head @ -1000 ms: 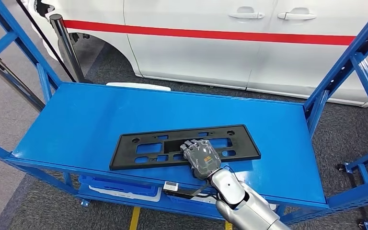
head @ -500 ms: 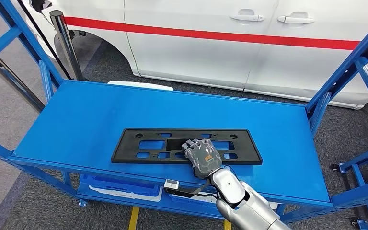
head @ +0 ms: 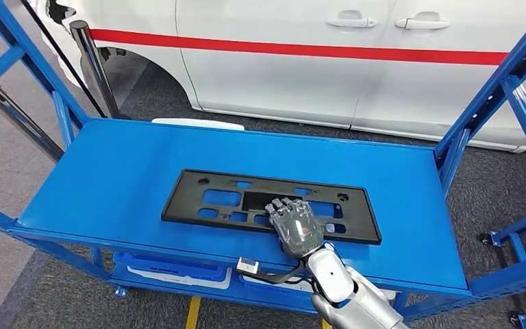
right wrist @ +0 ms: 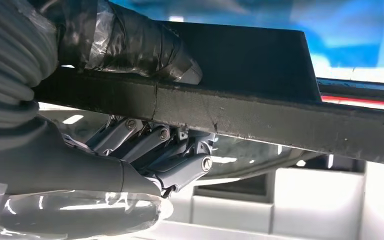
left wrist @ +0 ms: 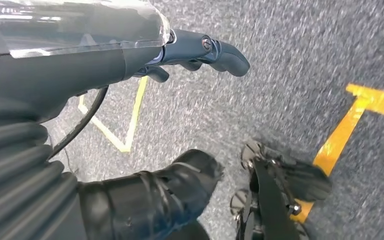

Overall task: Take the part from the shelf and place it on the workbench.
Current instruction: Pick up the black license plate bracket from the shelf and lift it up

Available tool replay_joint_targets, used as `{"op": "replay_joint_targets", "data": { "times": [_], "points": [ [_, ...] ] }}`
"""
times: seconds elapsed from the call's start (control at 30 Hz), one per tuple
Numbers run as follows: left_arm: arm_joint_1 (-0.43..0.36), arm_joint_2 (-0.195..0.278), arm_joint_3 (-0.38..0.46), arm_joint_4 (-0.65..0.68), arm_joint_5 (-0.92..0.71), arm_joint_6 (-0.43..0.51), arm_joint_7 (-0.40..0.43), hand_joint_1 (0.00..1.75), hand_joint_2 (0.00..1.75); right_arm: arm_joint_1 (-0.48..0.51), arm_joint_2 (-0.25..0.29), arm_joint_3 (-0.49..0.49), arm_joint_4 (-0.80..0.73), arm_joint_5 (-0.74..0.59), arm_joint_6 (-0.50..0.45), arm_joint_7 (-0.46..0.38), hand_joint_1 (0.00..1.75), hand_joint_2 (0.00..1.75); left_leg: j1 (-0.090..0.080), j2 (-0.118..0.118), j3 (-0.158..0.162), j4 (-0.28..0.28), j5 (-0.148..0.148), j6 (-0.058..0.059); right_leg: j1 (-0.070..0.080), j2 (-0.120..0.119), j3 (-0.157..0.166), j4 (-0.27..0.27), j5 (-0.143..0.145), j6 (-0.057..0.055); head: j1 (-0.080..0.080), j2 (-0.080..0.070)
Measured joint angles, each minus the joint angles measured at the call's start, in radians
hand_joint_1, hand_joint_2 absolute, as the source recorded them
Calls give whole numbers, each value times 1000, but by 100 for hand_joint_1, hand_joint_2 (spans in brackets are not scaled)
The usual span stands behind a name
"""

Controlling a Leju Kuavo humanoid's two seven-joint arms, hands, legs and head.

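Part: a flat black plastic panel (head: 267, 205) with rectangular cut-outs is held lengthwise just above the blue shelf top (head: 109, 178), nearer the near edge than the far one, its right end angled slightly toward the near side.
Right hand: the right hand (head: 296, 226) is clamped on the panel's near edge, a little right of its middle, fingers lying over the top face. In the right wrist view the thumb (right wrist: 130, 45) presses one face of the panel's edge (right wrist: 260, 117) and the fingers (right wrist: 150, 145) curl against the other, so the hand holds the part.
Right arm: the silver forearm (head: 349, 295) comes up from the near side, over the shelf's front rail.
Left hand: the left hand (left wrist: 130, 200) hangs over grey carpet with yellow floor tape (left wrist: 350, 120); its fingers (left wrist: 215, 50) sit apart with nothing between them.
Shelf frame: blue uprights (head: 500, 89) rise at the left and right ends; a lower level holds a blue and white tray (head: 171, 269).
Background: a white car (head: 329, 55) with a red stripe stands just beyond the far side of the shelf, and a dark post (head: 92, 62) stands at the far left.
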Motion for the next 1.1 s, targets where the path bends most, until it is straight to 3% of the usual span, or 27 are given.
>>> {"op": "replay_joint_targets", "data": {
  "times": [0.07, 0.1, 0.13, 0.2, 0.27, 0.4, 0.43, 0.5, 0.57, 0.6, 0.63, 0.67, 0.73, 0.8, 0.9, 0.93, 0.97, 1.03, 1.07, 1.1],
  "points": [
    [0, -1, 0, 0, -2, -3, 8, 0, 175, 15, 4, -9, -9, 27, -33, 2, 173, 175, 3, 0, -56, 122, -51, -8, 0, -3, -2, 3, 1, -2, 0, 0],
    [1, -2, 0, 0, -4, -6, 11, 0, 175, 26, 6, -15, -14, 42, -52, 2, 173, 175, 5, 0, -69, 150, -53, -10, 0, -3, -3, 5, 1, -2, 0, 0],
    [1, -2, 0, 0, -5, -8, 14, 0, 175, 37, 9, -22, -21, 57, -74, 2, 173, 175, 6, 0, -63, 137, -35, -11, 0, -3, -4, 8, 1, -2, 0, 0],
    [1, -1, 0, 0, -8, -10, 17, 0, 175, 56, 16, -37, -38, 83, -111, 1, 173, 175, 8, 0, -6, 17, 31, -8, 0, -2, -6, 12, -1, 0, 0, 0],
    [-1, 0, 0, 0, -10, -11, 19, 0, 175, 69, 22, -54, -57, 101, -135, 1, 173, 175, 5, -1, 42, -89, 70, -1, 3, 0, -11, 17, -2, 8, 0, 0],
    [-3, 0, -1, 0, -14, -15, 24, 0, 175, 89, 29, -80, -80, 114, -147, -2, 173, 175, 2, -2, 44, -114, 88, 23, 5, 1, -21, 21, 1, 31, 1, 0],
    [-2, 0, -1, 0, -15, -16, 25, 0, 175, 94, 29, -85, -83, 114, -147, -3, 173, 175, 3, 0, 40, -119, 95, 33, 4, 2, -27, 37, -18, 34, 2, 0],
    [-3, -1, -1, 0, -16, -18, 26, 0, 175, 101, 29, -95, -87, 115, -147, -4, 173, 175, 4, 4, 27, -124, 109, 47, 1, 2, -59, 126, -97, 38, 3, 0],
    [-3, 0, -1, 0, -16, -19, 26, 0, 175, 108, 29, -102, -88, 116, -148, -4, 173, 175, 1, 5, 7, -122, 121, 52, 1, 1, -96, 250, -173, 41, 4, 0],
    [-3, 0, -2, 0, -16, -20, 26, 0, 175, 112, 29, -105, -88, 116, -148, -4, 173, 175, 0, 5, -4, -119, 128, 52, 1, 1, -99, 285, -185, 42, 4, 0],
    [-3, 0, -2, 0, -17, -20, 27, 0, 175, 115, 29, -107, -88, 116, -147, -5, 173, 175, -1, 5, -14, -117, 134, 51, 1, 1, -84, 283, -176, 41, 4, 0],
    [-3, 0, -2, 0, -18, -20, 29, 0, 175, 117, 30, -109, -88, 116, -146, -6, 173, 175, -2, 5, -24, -114, 140, 49, 1, 1, -52, 246, -151, 38, 4, 0],
    [-3, 0, -2, 0, -20, -21, 35, 0, 175, 118, 30, -115, -88, 117, -144, -9, 173, 175, -5, 4, -40, -110, 153, 43, 5, 1, 44, 108, -107, 30, 4, 0],
    [-2, -1, -3, 0, -22, -23, 40, 0, 175, 119, 32, -119, -87, 116, -142, -14, 173, 175, -6, 3, -46, -110, 167, 32, 10, 2, 101, 11, -94, 24, 4, 0],
    [0, 1, -3, 0, -23, -22, 49, 0, 175, 124, 34, -122, -86, 111, -142, -20, 173, 175, -6, 2, -50, -116, 184, 13, 10, 1, 92, -7, -76, 12, 6, 0],
    [1, 2, -3, 0, -23, -22, 50, 0, 175, 124, 36, -123, -86, 110, -142, -22, 173, 175, -5, 1, -58, -107, 167, 8, 7, -1, 83, -8, -66, 3, 6, 0],
    [2, 3, -3, 0, -23, -21, 51, 0, 175, 125, 37, -123, -85, 110, -142, -23, 173, 175, -4, 1, -69, -81, 132, 3, 4, -3, 72, -11, -54, -5, 6, 0],
    [2, 3, -3, 0, -23, -22, 52, 0, 175, 127, 40, -123, -83, 110, -141, -24, 173, 175, 0, 1, -98, 28, 29, -5, 4, -6, 46, -11, -32, -14, 5, 0],
    [2, 3, -3, 0, -23, -23, 52, 0, 175, 129, 41, -123, -82, 110, -141, -24, 173, 175, 1, 1, -109, 92, -8, -9, 5, -7, 32, -9, -22, -14, 4, 0],
    [2, 3, -4, 0, -23, -23, 53, 0, 175, 130, 41, -123, -81, 110, -140, -24, 173, 175, 3, 1, -112, 142, -23, -13, 5, -8, 18, -6, -12, -13, 4, 0]
  ]
}}
